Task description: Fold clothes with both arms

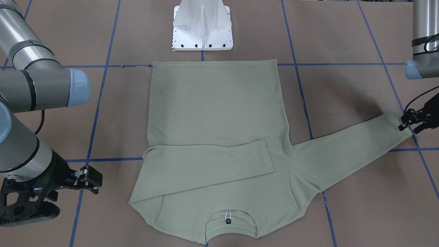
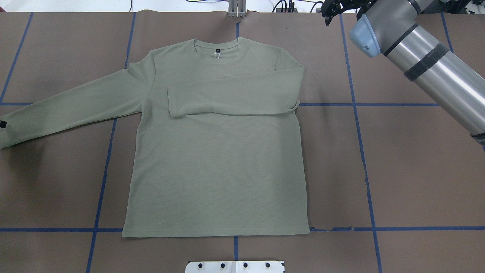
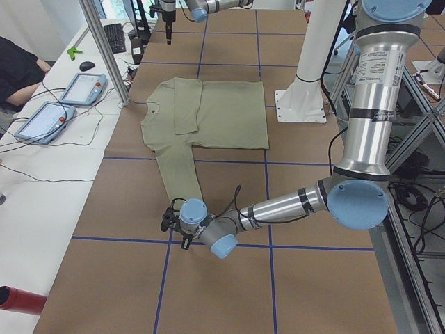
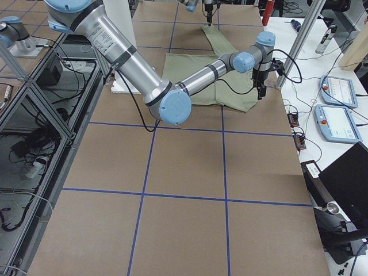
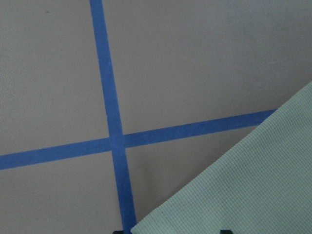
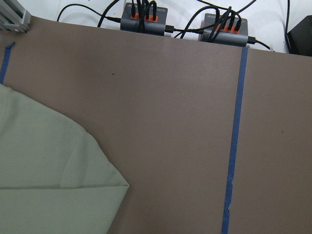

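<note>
The pale sage-green shirt (image 1: pixel 219 109) (image 2: pixel 216 170) lies flat and face up, neck away from the robot base. One sleeve (image 2: pixel 231 98) is folded across the chest. The other sleeve (image 2: pixel 75 102) stretches out straight toward the robot's left. My left gripper (image 1: pixel 410 126) (image 3: pixel 170 224) sits low at that sleeve's cuff, its fingers apart on either side of the cuff corner (image 5: pixel 253 190). My right gripper (image 1: pixel 92 180) (image 2: pixel 331 13) hovers beside the shirt's shoulder, open and clear of the cloth (image 6: pixel 44 161).
Blue tape lines (image 2: pixel 360 113) grid the brown table. The white pedestal base (image 1: pixel 202 27) stands just beyond the shirt's hem. Cable hubs (image 6: pixel 144 22) sit at the far table edge. Teach pendants (image 3: pixel 83 87) and a seated person (image 3: pixel 17 69) are at the side bench.
</note>
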Controlling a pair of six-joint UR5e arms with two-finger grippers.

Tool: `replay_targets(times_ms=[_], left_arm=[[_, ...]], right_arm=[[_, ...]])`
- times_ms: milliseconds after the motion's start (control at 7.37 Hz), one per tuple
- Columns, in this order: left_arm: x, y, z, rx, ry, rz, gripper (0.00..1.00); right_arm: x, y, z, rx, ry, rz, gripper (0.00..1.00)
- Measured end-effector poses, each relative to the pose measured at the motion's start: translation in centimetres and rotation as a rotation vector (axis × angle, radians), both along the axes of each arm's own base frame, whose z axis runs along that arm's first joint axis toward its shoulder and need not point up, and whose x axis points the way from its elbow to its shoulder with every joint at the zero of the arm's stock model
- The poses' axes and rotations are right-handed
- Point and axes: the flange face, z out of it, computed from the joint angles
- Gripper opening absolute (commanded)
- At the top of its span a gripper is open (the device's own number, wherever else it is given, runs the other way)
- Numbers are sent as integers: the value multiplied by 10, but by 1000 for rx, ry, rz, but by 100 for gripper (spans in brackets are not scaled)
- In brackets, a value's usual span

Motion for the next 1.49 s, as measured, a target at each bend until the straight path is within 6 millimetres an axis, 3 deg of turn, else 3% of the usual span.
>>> replay_targets(times_ms=[136,271,543,814,1086,1221,1357,1493], left_arm=[[0,0,1,-1,1,0,5],[0,1,1,-2,1,0,0],[0,1,-1,2,5,2,0],[1,0,-16,31,32,9,0],[6,-10,-62,51,72,22,0],[10,-21,-100,37,70,23,0],[15,-32,-149,12,56,20,0],[20,-46,-212,-21,23,5,0]], right_arm=[[0,0,0,0,0,0,100],[0,0,0,0,0,0,100],[0,0,-3,4,-2,0,100],[0,0,-4,5,-3,1,100],[0,1,-5,7,-4,1,100],[1,1,-5,8,-5,1,100],[1,1,-5,7,-5,2,100],[2,1,-4,6,-4,2,100]])
